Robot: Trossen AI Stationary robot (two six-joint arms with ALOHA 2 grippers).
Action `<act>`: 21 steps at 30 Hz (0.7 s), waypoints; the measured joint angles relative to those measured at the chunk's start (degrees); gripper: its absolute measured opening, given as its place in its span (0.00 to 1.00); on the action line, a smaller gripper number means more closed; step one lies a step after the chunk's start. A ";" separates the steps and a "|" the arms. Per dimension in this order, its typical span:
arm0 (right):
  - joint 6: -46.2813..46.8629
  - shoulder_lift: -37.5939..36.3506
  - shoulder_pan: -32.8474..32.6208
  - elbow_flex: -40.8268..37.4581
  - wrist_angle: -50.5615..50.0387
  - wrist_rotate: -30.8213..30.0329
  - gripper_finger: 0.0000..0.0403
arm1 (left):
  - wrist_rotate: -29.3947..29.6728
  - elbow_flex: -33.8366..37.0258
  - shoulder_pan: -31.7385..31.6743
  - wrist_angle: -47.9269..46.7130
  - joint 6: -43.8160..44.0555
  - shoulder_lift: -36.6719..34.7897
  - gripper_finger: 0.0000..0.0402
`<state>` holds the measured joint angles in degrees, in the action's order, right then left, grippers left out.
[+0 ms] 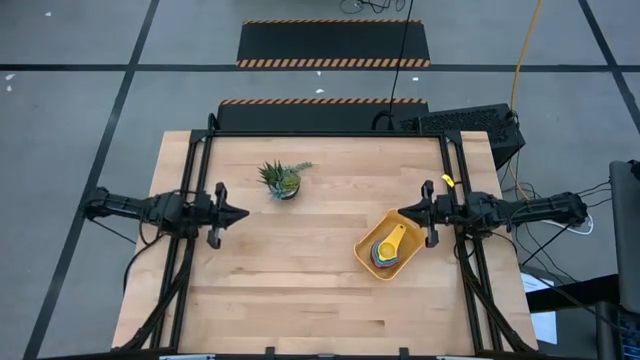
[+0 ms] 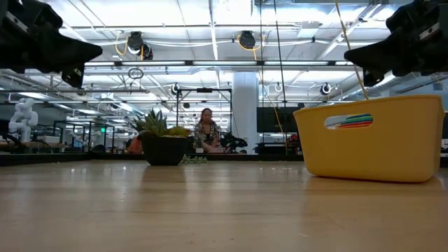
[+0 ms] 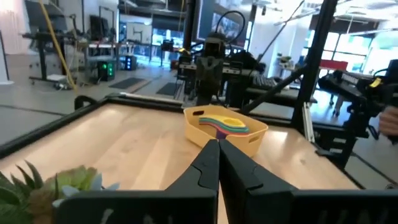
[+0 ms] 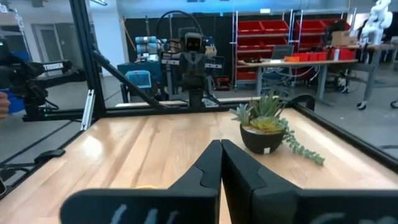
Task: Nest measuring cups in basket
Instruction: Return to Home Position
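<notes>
The orange-yellow basket point(image 1: 390, 245) stands on the table's right half, near my right arm. Inside it the measuring cups point(image 1: 387, 248) sit stacked one in another, yellow on top, with the coloured handles lying together point(image 3: 225, 122); through the basket's handle slot their edges show point(image 2: 350, 121). My left gripper point(image 1: 243, 213) hovers shut above the table's left side, pointing right. My right gripper point(image 1: 402, 212) hovers shut just beyond the basket's far-right corner, pointing left. Neither touches anything.
A small spiky green potted plant point(image 1: 282, 180) stands on the table left of centre, toward the far edge. Bare wood lies between the two grippers and along the near edge. Black frame rails point(image 1: 190, 200) run down both table sides. A person sits far behind the table point(image 2: 206, 131).
</notes>
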<state>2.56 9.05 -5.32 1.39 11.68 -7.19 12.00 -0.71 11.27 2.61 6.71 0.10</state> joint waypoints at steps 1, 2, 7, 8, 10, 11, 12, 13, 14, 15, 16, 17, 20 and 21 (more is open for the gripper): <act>-0.27 -0.06 0.03 0.00 0.14 0.00 0.00 | -0.04 -0.01 -0.09 0.05 -0.53 0.08 0.01; -0.42 -0.07 0.04 0.00 0.22 0.01 0.00 | -0.04 -0.02 -0.12 -0.04 -0.91 0.16 0.00; 1.34 -0.13 0.08 0.00 -0.99 1.55 0.00 | -1.39 -0.02 -0.13 -0.37 -1.54 0.70 0.01; 1.68 -0.13 0.06 0.00 -1.37 1.62 0.00 | -1.52 -0.02 -0.13 -0.39 -1.52 0.74 0.01; 1.97 -0.13 0.08 0.00 -1.40 1.71 0.00 | -1.56 -0.02 -0.13 -0.41 -1.22 0.74 0.01; 1.88 -0.13 0.08 0.00 -1.35 1.69 0.00 | -1.59 -0.02 -0.15 -0.43 -1.04 0.75 0.01; 1.54 -0.13 0.08 0.00 -1.36 1.69 0.00 | -1.59 -0.02 -0.15 -0.43 -0.83 0.75 0.01; 1.44 -0.13 0.08 0.00 -1.36 1.70 0.00 | -1.62 -0.02 -0.15 -0.46 -0.60 0.75 0.01; 1.37 -0.13 0.08 0.00 -1.42 1.74 0.00 | -1.69 -0.02 -0.15 -0.50 -0.60 0.76 0.01; 1.21 -0.13 0.08 0.00 -1.73 1.73 0.00 | -1.74 -0.02 -0.15 -0.48 -0.62 1.00 0.02; 1.11 -0.13 0.08 0.00 -2.47 1.70 0.00 | -1.85 -0.02 -0.15 -0.54 -0.95 1.46 0.03; 1.06 -0.10 0.08 0.00 -3.61 1.55 0.00 | -1.92 -0.02 -0.15 -0.57 -1.50 1.97 0.03; 0.80 -0.08 0.08 0.00 -6.77 1.45 0.00 | -1.85 0.00 -0.15 -0.59 -2.94 4.39 0.04; 0.82 -0.08 0.08 0.00 -7.10 1.45 0.00 | -1.83 0.00 -0.15 -0.57 -3.19 5.24 0.03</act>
<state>3.38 8.97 -5.23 1.39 4.58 -5.74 10.17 -0.71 11.11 2.04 3.53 5.34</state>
